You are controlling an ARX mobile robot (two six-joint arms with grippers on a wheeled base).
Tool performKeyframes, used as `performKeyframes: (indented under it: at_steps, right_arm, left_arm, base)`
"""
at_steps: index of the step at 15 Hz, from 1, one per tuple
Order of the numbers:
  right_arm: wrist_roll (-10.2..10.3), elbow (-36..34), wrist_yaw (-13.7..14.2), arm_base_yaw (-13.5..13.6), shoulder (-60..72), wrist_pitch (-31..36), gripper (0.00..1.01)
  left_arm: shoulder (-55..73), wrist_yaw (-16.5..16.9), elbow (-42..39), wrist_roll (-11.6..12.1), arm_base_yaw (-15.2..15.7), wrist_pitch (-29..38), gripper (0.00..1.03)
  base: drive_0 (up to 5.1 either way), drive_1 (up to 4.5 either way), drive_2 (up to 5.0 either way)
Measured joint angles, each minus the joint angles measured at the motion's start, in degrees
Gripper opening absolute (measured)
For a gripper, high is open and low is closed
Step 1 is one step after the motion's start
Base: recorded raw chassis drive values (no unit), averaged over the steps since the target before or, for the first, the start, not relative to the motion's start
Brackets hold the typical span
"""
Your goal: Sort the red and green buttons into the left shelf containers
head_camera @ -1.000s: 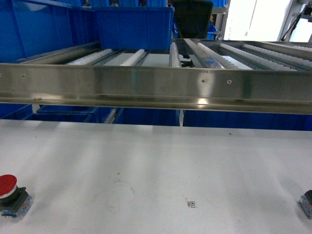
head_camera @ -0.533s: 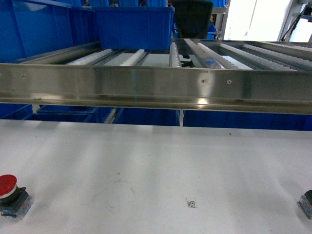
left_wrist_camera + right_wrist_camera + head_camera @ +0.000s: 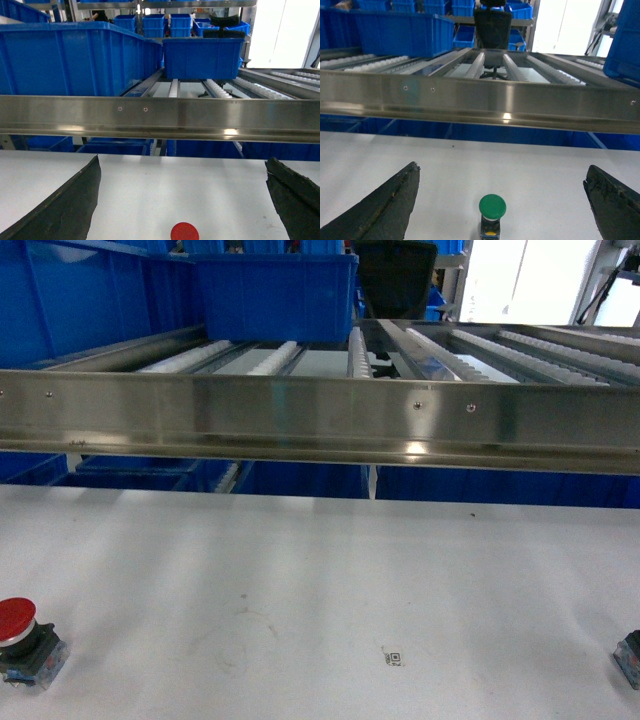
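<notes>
2 buttons sit on your white table [image 3: 320,570]: the red button [image 3: 184,232] lies between the wide-spread fingers of your left gripper [image 3: 182,200], and the green button [image 3: 492,212] stands upright between those of your right gripper [image 3: 502,200]. Large blue bins [image 3: 75,60] rest on the roller shelf [image 3: 160,117] beyond.

Red button [image 3: 17,620], green button [image 3: 492,206], blue bins [image 3: 75,57], white table [image 3: 320,590]

The left claw [image 3: 182,200], spread wide, frames a red button [image 3: 184,232] on the white table [image 3: 175,185].
</notes>
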Motion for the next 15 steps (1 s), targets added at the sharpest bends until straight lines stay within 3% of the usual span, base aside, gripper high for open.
performKeyframes:
  at_steps: [2, 4, 6, 9, 13, 15]
  right_arm:
    - [-0.3, 1.0, -2.2, -0.2, 14.3, 9.2, 0.98]
    - [-0.6, 6.9, -4.9, -1.1, 29.9, 15.6, 0.98]
    - [-2.4, 13.9, -6.8, -0.6, 42.4, 15.5, 0.98]
    - [-2.7, 22.9, -7.5, -0.8, 54.3, 12.3, 0.98]
    - [-2.5, 31.2, -9.0, -0.9, 65.8, 4.8, 0.98]
    - [-2.5, 31.3, -9.1, -1.8, 67.8, 5.1, 0.98]
  left_arm:
    - [15.3, 1.1, 0.3, -0.5, -0.2, 13.6, 0.98]
    - [36.1, 1.3, 6.2, -1.5, -2.2, 25.4, 0.98]
    - [50.4, 0.7, 13.2, -2.9, -3.6, 26.6, 0.98]
    - [63.1, -2.3, 21.2, -4.0, -6.4, 23.4, 0.98]
    - [70.1, -4.8, 28.6, -3.7, -11.0, 21.7, 0.98]
    - [70.3, -6.7, 28.7, -2.9, -12.8, 22.2, 0.98]
  base:
    - [0.0, 0.00, 0.0]
    - [0.0, 0.00, 0.0]
    - [0.0, 0.00, 0.0]
    - [0.0, 0.00, 0.0]
    - [0.0, 0.00, 0.0]
    - [0.0, 0.00, 0.0]
